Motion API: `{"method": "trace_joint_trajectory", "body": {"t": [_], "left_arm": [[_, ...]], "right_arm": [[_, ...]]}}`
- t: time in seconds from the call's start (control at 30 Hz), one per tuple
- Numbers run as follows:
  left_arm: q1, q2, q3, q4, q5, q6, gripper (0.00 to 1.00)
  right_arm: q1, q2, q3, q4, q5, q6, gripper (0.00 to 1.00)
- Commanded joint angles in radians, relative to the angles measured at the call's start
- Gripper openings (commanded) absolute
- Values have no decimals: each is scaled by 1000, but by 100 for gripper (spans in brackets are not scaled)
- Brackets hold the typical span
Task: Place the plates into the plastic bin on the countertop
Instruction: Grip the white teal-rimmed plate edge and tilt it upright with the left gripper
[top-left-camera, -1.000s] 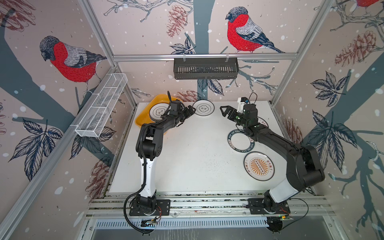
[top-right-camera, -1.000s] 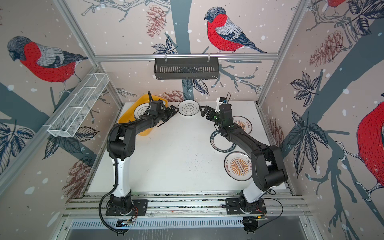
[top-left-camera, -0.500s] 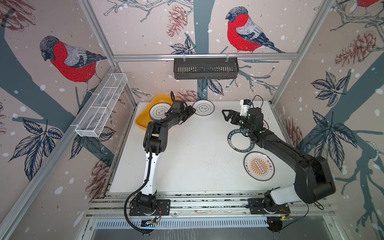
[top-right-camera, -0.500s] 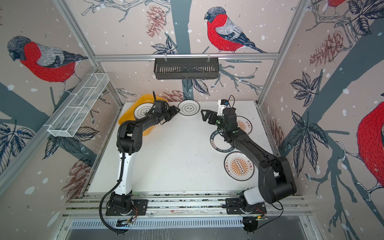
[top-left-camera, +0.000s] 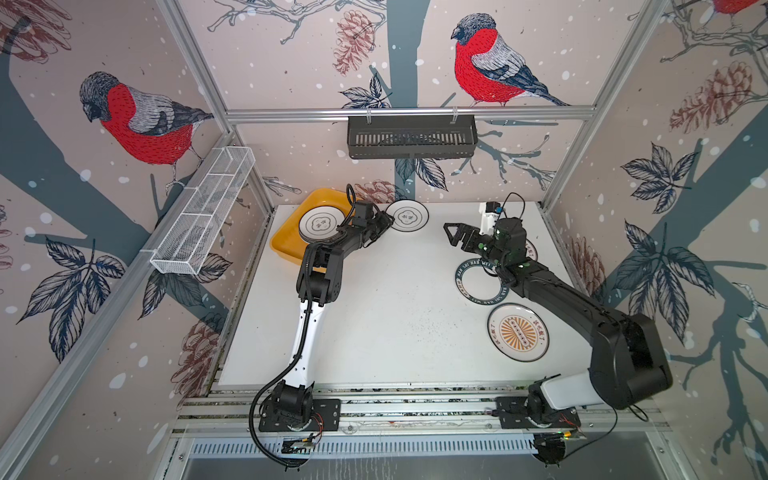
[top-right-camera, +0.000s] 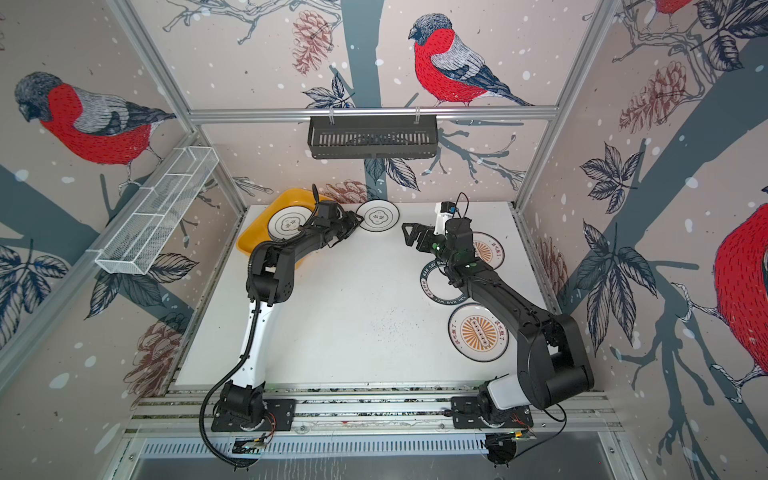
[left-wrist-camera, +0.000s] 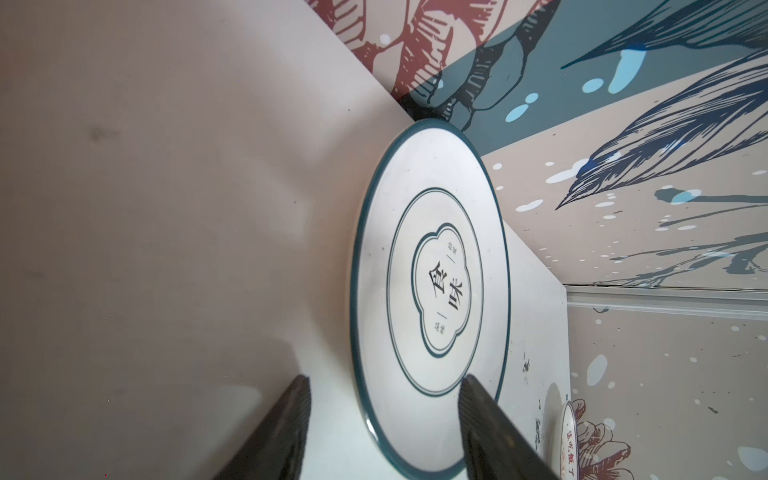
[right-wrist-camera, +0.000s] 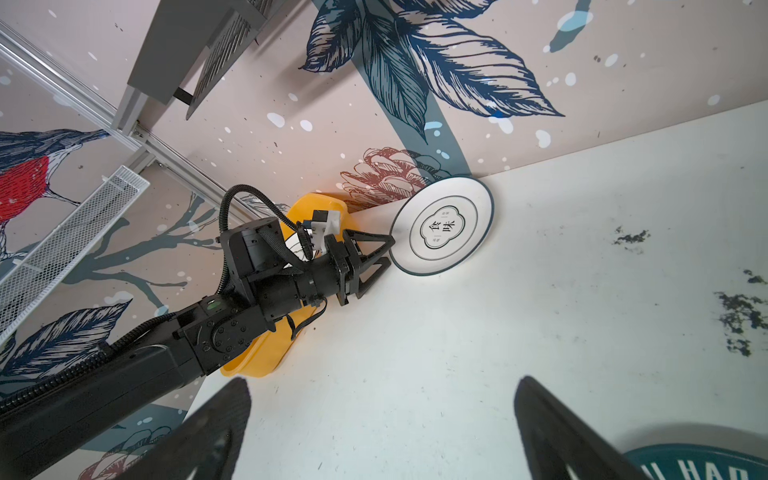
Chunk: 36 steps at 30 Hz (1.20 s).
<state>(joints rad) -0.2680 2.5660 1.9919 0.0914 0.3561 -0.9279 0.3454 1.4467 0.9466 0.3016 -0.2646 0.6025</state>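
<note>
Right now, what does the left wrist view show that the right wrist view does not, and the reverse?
Only the left wrist view: a sliver of another plate with orange lettering, past the flower-emblem plate. Only the right wrist view: the yellow bin, the left arm, the black basket, the wire basket, a lettered green-rimmed plate at its edge, and the open right gripper. Both: that flower-emblem plate on the white countertop by the back wall, its rim between the fingers of the left gripper.
</note>
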Motion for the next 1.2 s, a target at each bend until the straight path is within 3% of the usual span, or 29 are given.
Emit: {"method": "trace_joint_trajectory", "body": {"t": [0.0, 0.63, 0.87, 1.17], "left_arm": [[-5, 25, 2, 3, -17, -52, 51], [-6, -39, -169, 183, -25, -163, 6], [-8, -110, -233, 248, -12, -168, 0], [-7, -242, -352, 300, 12, -151, 0]], "right_arm": [[0, -6, -6, 5, -4, 4, 100], [0, -2, -15, -7, 7, 23, 100], [0, -12, -26, -3, 10, 30, 100], [1, -23, -44, 15, 7, 39, 100]]}}
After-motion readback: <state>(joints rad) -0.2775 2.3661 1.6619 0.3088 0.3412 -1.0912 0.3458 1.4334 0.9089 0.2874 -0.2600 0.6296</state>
